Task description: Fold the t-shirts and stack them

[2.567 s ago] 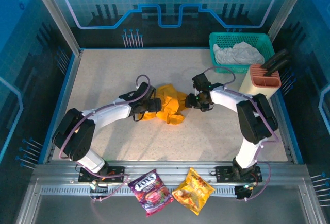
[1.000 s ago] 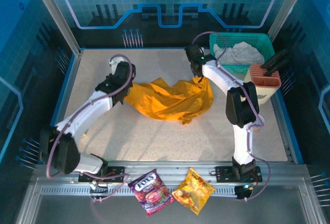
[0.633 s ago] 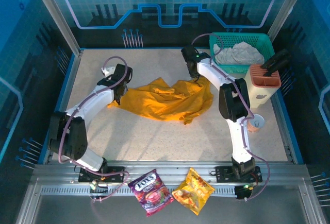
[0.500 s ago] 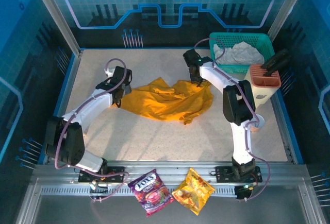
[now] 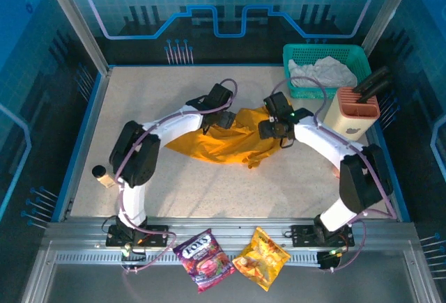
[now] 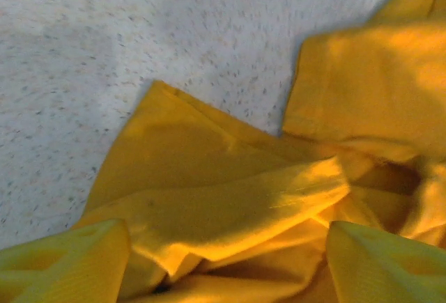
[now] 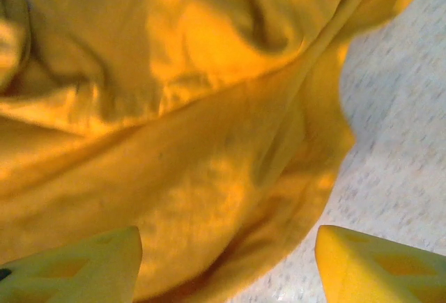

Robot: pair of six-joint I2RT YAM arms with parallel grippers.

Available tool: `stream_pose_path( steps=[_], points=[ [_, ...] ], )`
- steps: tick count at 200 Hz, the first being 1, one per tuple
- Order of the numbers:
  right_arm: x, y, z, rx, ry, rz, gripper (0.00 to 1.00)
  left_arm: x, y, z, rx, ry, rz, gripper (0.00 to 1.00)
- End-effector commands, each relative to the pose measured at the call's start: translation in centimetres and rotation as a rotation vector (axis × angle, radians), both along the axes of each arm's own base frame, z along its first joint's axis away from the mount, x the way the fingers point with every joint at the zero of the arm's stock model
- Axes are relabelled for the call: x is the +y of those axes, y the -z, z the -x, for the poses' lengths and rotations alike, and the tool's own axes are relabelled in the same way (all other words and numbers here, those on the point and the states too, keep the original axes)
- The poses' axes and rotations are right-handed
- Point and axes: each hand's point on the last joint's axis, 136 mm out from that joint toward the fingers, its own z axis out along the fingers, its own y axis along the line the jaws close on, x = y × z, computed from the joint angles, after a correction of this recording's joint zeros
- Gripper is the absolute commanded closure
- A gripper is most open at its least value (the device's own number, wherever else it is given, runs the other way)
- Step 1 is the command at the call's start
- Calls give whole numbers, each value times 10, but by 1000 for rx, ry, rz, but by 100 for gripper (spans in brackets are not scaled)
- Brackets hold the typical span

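The golden-orange t-shirt [image 5: 223, 141] lies rumpled and partly spread across the middle of the table. My left gripper [image 5: 221, 116] hovers low over its upper left part. In the left wrist view the gripper [image 6: 226, 265] is open, fingertips [image 6: 66, 261] wide apart, with folded cloth [image 6: 230, 205] between them. My right gripper [image 5: 276, 129] is at the shirt's right edge. In the right wrist view it [image 7: 226, 268] is open too, its fingers [image 7: 380, 265] straddling the cloth's edge [image 7: 209, 198]. The whitish-grey t-shirt [image 5: 322, 72] sits bunched in the green basket [image 5: 296, 56].
A beige holder with dark handles [image 5: 357, 111] stands right of the shirt, in front of the basket. A small jar [image 5: 102, 175] stands at the left. Two snack packets [image 5: 203, 258] [image 5: 261, 256] lie on the rail in front of the table.
Both grippers have left the shirt's far corners and are now open, the left one moved inward over its middle. The shirt lies more spread out than when bunched between them.
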Motion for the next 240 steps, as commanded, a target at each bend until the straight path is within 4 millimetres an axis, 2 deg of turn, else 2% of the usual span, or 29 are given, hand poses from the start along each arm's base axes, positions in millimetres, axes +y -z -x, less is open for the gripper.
stream_pose_path(
  steps=[1, 17, 42, 50, 53, 71, 81, 98, 109, 140, 199, 226, 240],
  points=[
    [4, -8, 18, -8, 2, -120, 33, -5, 10, -12, 16, 105, -78, 33],
    [-3, -5, 33, -2, 16, -130, 34, -9, 14, -13, 36, 153, -101, 38],
    [-15, 1, 50, 8, 48, -146, 34, -9, 21, -8, 54, 207, -131, 38],
    [-16, -3, 49, -4, 57, -156, 34, -7, 23, -6, 63, 217, -144, 38],
    [-20, 5, 55, 14, 63, -148, 34, -7, 24, -5, 68, 220, -150, 38],
    [-25, 9, 60, 22, 76, -145, 34, -2, 29, 3, 95, 243, -173, 38],
    [-28, 10, 61, 25, 83, -145, 34, -1, 32, 9, 110, 261, -177, 36],
    [-29, 13, 61, 35, 90, -147, 34, -1, 34, 17, 126, 289, -170, 27],
    [-29, 14, 60, 38, 91, -149, 34, -1, 36, 19, 123, 298, -174, 25],
    [-25, 14, 58, 45, 92, -168, 35, -1, 38, 15, 119, 317, -197, 25],
    [-28, 14, 60, 45, 94, -157, 38, 5, 30, -12, 38, 264, -274, 31],
    [-28, 16, 61, 51, 95, -161, 40, 3, 22, -18, 5, 246, -255, 38],
    [-26, 17, 62, 57, 93, -168, 40, 1, 25, -17, 13, 250, -245, 43]
  ],
)
